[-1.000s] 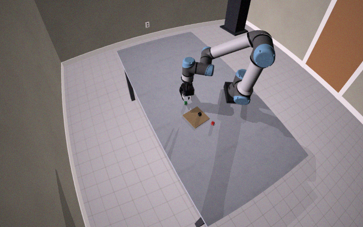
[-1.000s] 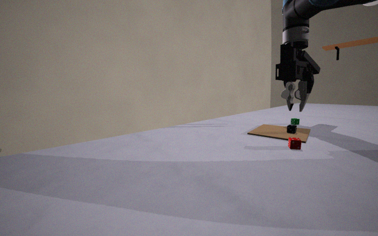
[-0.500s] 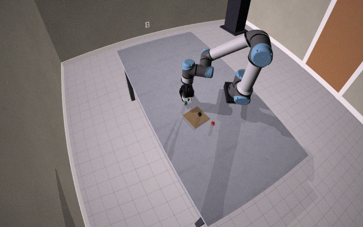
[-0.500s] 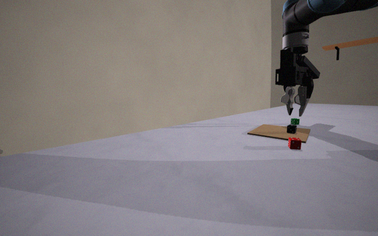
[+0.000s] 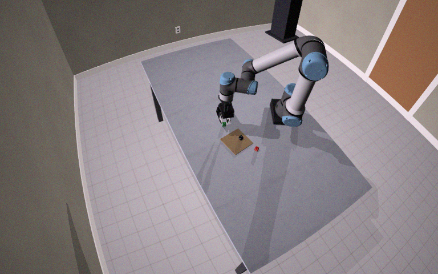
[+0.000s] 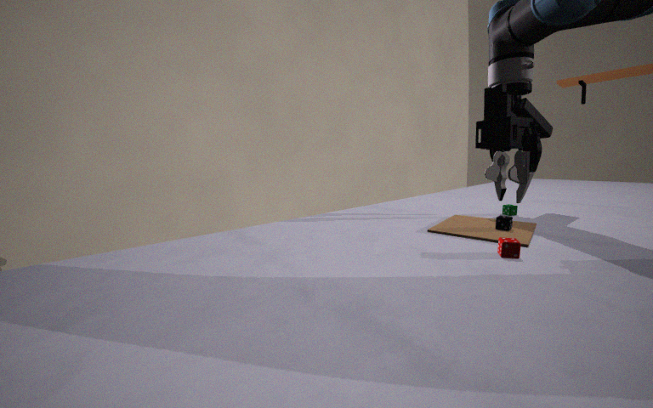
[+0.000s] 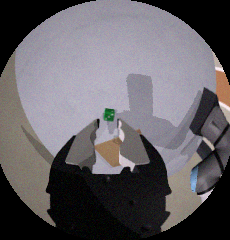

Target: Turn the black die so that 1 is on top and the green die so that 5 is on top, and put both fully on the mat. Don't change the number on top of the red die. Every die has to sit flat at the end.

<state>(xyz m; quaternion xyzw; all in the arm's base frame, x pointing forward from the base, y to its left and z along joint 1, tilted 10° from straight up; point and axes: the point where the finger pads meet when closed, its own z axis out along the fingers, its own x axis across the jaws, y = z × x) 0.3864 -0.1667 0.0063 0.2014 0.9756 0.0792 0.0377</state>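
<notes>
The gripper points down, its fingers partly open with nothing between them. It is just above the green die, which lies on the table outside the mat. The black die sits on the brown mat. The red die lies on the table beside the mat, on the far side from the green die. The pips are too small to read the top numbers surely.
The grey table carries the arm's base. The table's long edge runs on the side of the mat away from the base. A black pillar stands beyond the table.
</notes>
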